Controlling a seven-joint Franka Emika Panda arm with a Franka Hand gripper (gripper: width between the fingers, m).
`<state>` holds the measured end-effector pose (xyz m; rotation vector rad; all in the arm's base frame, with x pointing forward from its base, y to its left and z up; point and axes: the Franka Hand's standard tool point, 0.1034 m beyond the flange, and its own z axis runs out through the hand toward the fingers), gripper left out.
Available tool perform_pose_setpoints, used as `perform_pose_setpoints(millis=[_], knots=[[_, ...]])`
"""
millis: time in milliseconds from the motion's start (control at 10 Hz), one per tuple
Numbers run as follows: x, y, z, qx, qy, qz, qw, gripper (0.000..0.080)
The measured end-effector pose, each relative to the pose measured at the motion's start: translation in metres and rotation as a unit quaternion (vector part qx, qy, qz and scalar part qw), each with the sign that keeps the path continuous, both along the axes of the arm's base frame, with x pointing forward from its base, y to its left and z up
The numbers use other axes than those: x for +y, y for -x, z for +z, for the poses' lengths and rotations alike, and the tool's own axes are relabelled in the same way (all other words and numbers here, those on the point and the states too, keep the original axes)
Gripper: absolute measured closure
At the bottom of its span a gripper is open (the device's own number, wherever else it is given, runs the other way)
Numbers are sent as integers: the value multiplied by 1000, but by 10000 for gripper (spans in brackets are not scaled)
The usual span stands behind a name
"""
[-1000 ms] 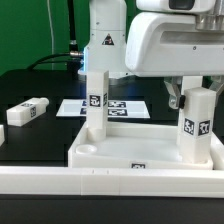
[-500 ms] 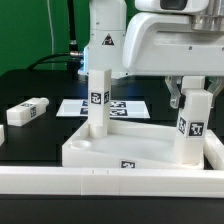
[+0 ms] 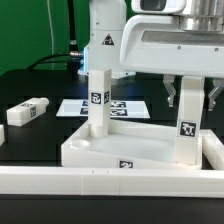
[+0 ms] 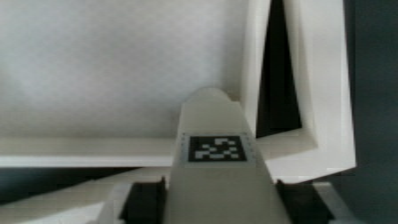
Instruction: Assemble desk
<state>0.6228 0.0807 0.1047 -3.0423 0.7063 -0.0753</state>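
"Well, what takes the most room here?"

"The black table [image 3: 40, 135], and above it the white arm [image 3: 105, 30]. Along the front lies the long border rail [image 3: 60, 183]. Just behind the rail is the tabletop [image 3: 100, 152] [image 4: 107, 70] — a white tray with a raised rim, lying flat on the table. Behind the tray the marker board [image 3: 70, 105] lies flat too."

"And the legs?"

"I see four. The standing leg [image 3: 97, 95] is upright at the far corner of the tray, on the exterior view's left. The held leg [image 3: 190, 135] [image 4: 217, 120] is upright at the near corner on the exterior view's right. I cannot tell if its lower end sits in the socket. The two loose legs lie on their sides on the table, well apart from the tray, on the exterior view's left."

"What does the gripper do?"

"The gripper [image 3: 193, 103] [image 4: 222, 203] is above that right corner, and its fingers [image 3: 175, 97] press on both sides of the held leg near its top — it is clamped on this leg. In the wrist view the leg comes out between the two dark fingers and points toward the corner of the rim."

"Anything smaller?"

"A black-and-white tag [image 3: 187, 127] on the held leg."
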Motion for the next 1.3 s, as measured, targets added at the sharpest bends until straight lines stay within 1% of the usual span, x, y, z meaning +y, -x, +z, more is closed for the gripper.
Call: perform_pose_setpoints(millis=[200, 300, 500, 600, 800, 900, 1000, 1100, 1200, 1300], knots=[[4, -1, 0, -3, -13, -95, 995, 509], [6, -1, 1, -2, -20, -160, 987, 509], [8, -2, 1, -3, -24, -220, 975, 509], [11, -2, 1, 0, -34, -297, 954, 509], [12, -2, 1, 7, -44, -355, 934, 509], [13, -2, 1, 10, -52, -396, 917, 509], [15, -3, 0, 10, -62, -458, 887, 509], [14, -4, 0, 11, -63, -476, 877, 509], [15, -3, 0, 12, -63, -483, 873, 509], [14, -3, 0, 12, -61, -462, 885, 404]])
